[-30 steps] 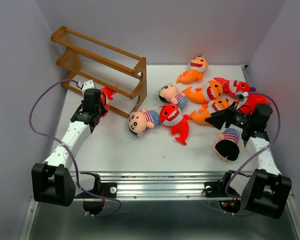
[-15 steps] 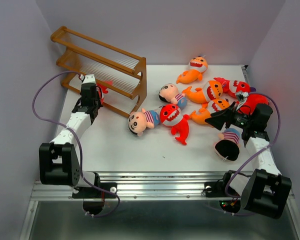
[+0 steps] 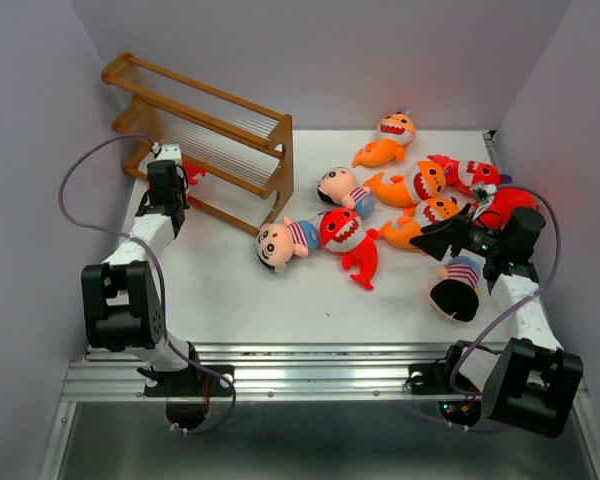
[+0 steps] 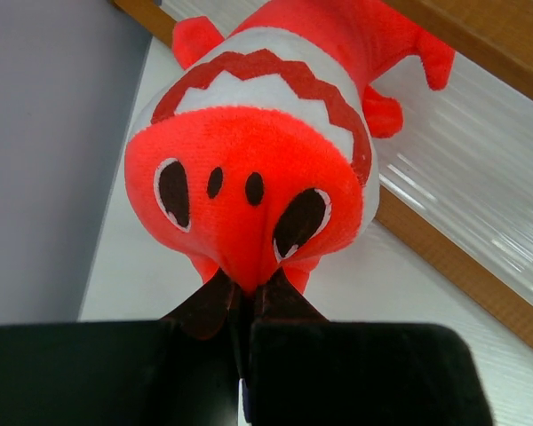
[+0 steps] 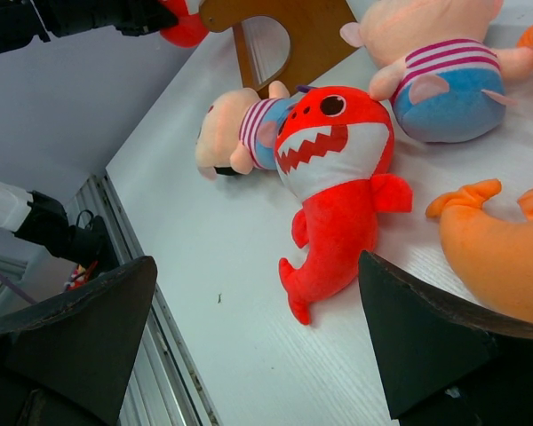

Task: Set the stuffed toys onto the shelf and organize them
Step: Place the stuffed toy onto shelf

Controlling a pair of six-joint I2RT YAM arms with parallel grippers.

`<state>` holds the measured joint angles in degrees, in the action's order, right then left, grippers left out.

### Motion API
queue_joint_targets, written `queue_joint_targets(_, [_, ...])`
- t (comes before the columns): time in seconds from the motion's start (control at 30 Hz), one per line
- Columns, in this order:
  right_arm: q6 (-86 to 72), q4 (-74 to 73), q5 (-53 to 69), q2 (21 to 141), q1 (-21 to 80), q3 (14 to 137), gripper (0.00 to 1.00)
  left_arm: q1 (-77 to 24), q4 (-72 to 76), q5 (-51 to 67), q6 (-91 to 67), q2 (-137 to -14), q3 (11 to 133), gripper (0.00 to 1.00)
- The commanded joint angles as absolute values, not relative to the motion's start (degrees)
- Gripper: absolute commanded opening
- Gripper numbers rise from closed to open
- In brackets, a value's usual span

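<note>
Stuffed toys (image 3: 425, 215) vs. shelf (image 3: 282, 165): early stage of sorting. Left tool (image 4: 244, 306): jaws nearly closed, pinching a fold of plush at the head of one red shark (image 4: 258, 169). It holds the shark at the shelf's left end, just in front of the lower tier's pale rods. Whether the shark already rests on the rods can't be told. Right tool (image 5: 258, 266): jaws fully apart, nothing held, hovering over the desk (image 3: 280, 310) near the heap on the right.

From above, no toy is seen lying on any tier yet. Approx. nine remain on the desk:
- a centre red shark (image 3: 348, 238) touching a striped-shirt boy (image 3: 283, 243);
- a second boy (image 3: 342, 187) just behind them;
- three orange sharks (image 3: 410, 185), incl. one apart at the far edge;
- another red shark (image 3: 470, 172) at the right;
- a third boy (image 3: 458, 285) beside the right arm;
- a red plush (image 3: 510, 205) partly hidden by that arm.

Judgement: one placement in hand, none completed; nearly all of the job is left.
</note>
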<state>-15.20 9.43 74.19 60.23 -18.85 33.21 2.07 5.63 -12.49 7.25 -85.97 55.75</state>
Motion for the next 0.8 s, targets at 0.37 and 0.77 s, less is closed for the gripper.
queue_joint_targets(0.37, [-14.33, 11.25, 76.20, 60.47, -19.51, 33.66, 1.00, 4.57, 15.47, -15.47, 13.62, -97.73, 68.20, 0.00])
queue_joint_targets(0.77, [-14.24, 11.34, 76.90, 61.35, -19.51, 34.01, 1.00, 7.73, 13.97, -11.87, 12.92, -106.87, 76.90, 0.35])
